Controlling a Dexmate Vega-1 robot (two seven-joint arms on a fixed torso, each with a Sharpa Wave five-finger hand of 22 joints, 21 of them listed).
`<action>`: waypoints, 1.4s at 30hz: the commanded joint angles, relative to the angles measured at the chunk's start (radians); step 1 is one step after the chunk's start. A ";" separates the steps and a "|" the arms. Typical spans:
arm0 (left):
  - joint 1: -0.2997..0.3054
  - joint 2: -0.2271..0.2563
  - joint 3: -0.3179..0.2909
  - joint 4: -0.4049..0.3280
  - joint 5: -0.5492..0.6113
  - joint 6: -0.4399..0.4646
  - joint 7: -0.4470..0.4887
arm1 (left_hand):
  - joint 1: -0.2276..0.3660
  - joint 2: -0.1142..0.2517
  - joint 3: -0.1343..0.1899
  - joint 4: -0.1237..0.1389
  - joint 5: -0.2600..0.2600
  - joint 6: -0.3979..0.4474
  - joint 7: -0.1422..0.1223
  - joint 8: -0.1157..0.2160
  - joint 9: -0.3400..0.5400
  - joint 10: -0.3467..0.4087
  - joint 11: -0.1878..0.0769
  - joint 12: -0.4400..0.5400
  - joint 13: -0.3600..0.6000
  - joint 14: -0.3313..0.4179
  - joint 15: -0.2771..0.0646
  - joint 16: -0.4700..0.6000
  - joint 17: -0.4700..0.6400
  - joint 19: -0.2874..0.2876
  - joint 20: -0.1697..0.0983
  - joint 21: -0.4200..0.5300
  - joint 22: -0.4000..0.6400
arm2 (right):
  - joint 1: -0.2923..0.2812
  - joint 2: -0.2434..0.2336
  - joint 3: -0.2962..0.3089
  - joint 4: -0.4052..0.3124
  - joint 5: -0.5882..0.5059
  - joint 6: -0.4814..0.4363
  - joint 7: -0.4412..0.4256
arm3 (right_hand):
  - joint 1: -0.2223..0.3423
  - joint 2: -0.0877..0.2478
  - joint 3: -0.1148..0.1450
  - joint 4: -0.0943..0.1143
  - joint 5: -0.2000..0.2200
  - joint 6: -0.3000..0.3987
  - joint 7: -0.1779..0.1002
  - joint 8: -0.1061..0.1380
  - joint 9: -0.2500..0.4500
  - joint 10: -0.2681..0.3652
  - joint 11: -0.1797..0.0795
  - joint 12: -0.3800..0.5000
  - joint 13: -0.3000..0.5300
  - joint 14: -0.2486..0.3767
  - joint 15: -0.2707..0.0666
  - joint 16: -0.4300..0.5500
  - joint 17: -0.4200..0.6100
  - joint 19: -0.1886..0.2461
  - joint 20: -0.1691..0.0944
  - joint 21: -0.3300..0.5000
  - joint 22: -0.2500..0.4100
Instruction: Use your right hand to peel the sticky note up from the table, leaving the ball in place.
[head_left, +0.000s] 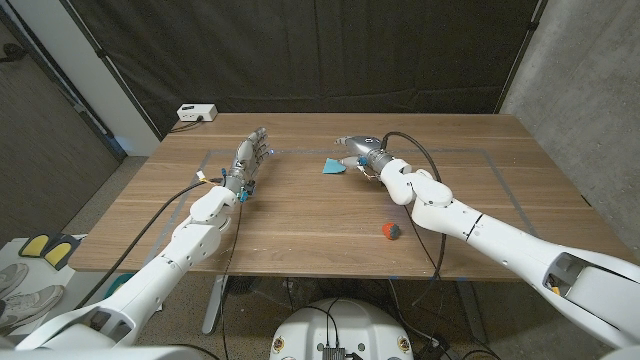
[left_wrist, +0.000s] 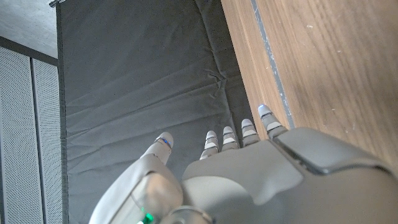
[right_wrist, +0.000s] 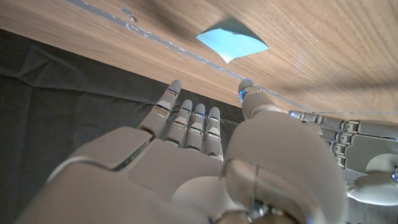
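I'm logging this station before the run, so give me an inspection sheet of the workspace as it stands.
Surface: wooden table with a taped rectangle outline.
Job's things: blue sticky note lies on the table just beside the right hand's fingertips; small red and blue ball sits apart, nearer the front edge.
Clutter: white box on the table.
Hands: left hand holds nothing, fingers apart; right hand holds nothing, fingers extended toward the note.
Cables: black cable loops over the right arm.
Surroundings: dark curtain behind; white box on the table's far left corner.
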 joint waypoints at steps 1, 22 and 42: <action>-0.021 -0.010 0.005 0.033 -0.008 -0.018 -0.036 | 0.006 0.000 -0.002 -0.003 -0.004 0.012 -0.007 0.000 0.003 0.001 -0.002 0.006 0.005 0.003 0.000 -0.001 0.002 0.001 0.012 -0.003 0.004 | 0.025 0.022 -0.051 0.026 -0.062 -0.056 0.044 | 0.039 -0.001 0.011 0.001 0.007 0.022 -0.004 0.000 0.003 0.024 -0.002 0.009 0.002 0.017 -0.034 0.006 0.003 0.018 -0.007 0.005 0.003; -0.034 -0.013 0.005 0.036 -0.006 -0.020 -0.038 | -0.016 -0.011 -0.015 0.011 -0.005 0.024 -0.010 0.000 0.003 0.008 0.002 0.008 0.006 0.005 -0.003 0.001 0.007 0.001 0.019 -0.007 0.006 | 0.040 0.060 -0.102 0.144 -0.110 -0.025 -0.047 | 0.177 -0.018 0.016 -0.002 0.014 0.116 -0.041 0.008 0.002 0.123 -0.030 0.015 0.005 0.082 -0.074 0.018 0.008 0.081 -0.038 0.014 0.004; -0.028 -0.007 0.000 0.013 -0.003 -0.016 -0.023 | -0.051 -0.020 -0.036 0.039 0.002 0.030 -0.013 -0.002 0.004 0.010 0.000 0.007 0.007 0.007 -0.013 0.002 0.011 0.005 0.022 -0.009 0.008 | 0.064 0.084 -0.137 0.271 -0.137 0.034 -0.159 | 0.229 -0.055 0.027 0.014 0.018 0.241 -0.082 0.030 0.001 0.236 -0.085 0.027 0.008 0.175 -0.128 0.034 0.016 0.138 -0.054 0.023 0.005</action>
